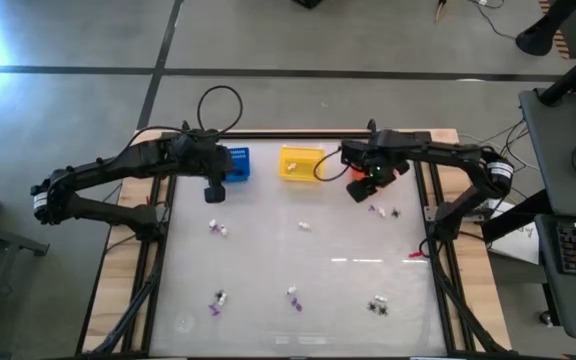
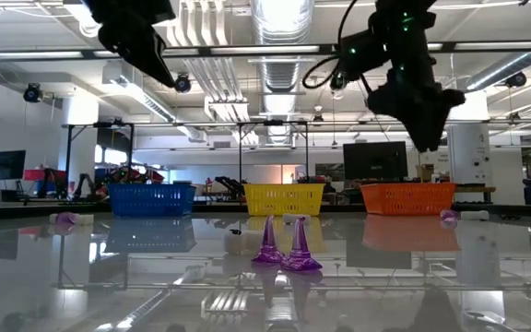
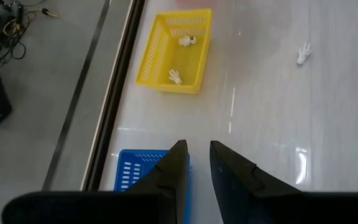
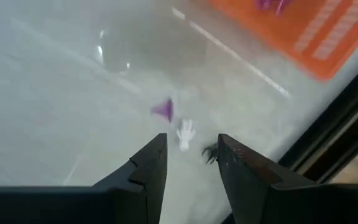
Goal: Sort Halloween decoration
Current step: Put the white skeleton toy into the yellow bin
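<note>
My right gripper (image 4: 191,163) hangs spread and empty beside the orange basket (image 1: 389,172); a purple trinket (image 4: 163,109) and a white trinket (image 4: 185,134) lie just ahead, toward twelve o'clock. My left gripper (image 3: 196,163), fingers narrowly parted, hovers over the blue basket (image 3: 143,175).

No readable text, label, brand, number or sign shows in any view; nothing legible anywhere.

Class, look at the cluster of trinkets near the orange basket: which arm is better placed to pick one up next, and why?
The right. Its hand hangs open just above that cluster: purple trinket, white trinket and black trinket. The left hand waits by the blue basket.
</note>
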